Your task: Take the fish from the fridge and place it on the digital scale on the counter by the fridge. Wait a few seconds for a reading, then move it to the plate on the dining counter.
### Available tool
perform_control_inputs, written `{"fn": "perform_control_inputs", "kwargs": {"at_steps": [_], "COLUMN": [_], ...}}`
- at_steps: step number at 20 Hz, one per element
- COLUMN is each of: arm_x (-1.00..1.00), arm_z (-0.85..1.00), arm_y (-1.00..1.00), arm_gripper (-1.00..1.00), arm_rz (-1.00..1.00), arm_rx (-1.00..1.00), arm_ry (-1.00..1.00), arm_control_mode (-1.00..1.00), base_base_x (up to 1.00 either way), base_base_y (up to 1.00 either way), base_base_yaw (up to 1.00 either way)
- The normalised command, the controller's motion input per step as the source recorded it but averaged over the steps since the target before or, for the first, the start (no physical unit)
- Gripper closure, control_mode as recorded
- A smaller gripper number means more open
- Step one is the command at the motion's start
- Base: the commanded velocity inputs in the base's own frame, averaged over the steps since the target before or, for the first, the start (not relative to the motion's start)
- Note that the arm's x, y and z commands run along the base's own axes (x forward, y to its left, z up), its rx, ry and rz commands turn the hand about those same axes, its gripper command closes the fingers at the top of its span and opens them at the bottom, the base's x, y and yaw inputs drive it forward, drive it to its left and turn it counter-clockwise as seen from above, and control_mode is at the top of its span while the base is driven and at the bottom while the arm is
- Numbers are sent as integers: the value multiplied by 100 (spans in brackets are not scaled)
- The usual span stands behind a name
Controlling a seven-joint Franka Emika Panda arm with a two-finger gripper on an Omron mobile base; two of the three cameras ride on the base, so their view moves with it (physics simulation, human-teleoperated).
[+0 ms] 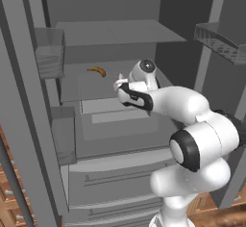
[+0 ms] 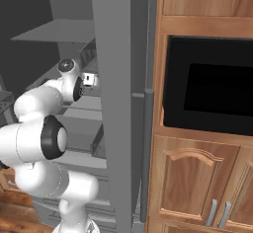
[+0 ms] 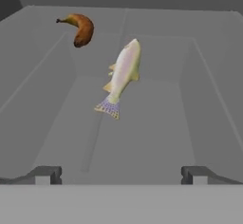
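The arm reaches forward into the fridge [image 1: 110, 38]. The pincer [image 3: 121, 174] gapes wide and empty at frame bottom; the fish [image 3: 121, 74] lies above centre, banana [image 3: 80, 27] upper left.

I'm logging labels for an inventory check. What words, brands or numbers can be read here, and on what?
None can be read. The fish, the banana, the fridge, the oven and the cabinets all show plain surfaces with no text, label or sign.

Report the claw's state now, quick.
Claw: open, holding nothing; the fish lies ahead on the fridge shelf.
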Motion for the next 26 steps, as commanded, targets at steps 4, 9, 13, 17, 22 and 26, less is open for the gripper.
{"fn": "perform_control_inputs", "kwargs": {"at_steps": [4, 9, 13, 17, 22, 26], "arm_x": [59, 45, 40, 45, 55, 44], "arm_z": [0, -4, -17, -21, -21, -2], "arm_y": [10, 18, 18, 18, 7, 0], "arm_gripper": [-100, -100, -100, -100, -100, -100], "arm_rz": [0, 0, 0, 0, 0, 0], "arm_rx": [0, 0, 0, 0, 0, 0], "arm_ry": [1, 3, 1, 1, 2, 10], "arm_control_mode": [-100, -100, -100, -100, -100, -100], "base_base_x": [0, 0, 0, 0, 0, 0], "base_base_y": [0, 0, 0, 0, 0, 0], "base_base_yaw": [0, 0, 0, 0, 0, 0]}}
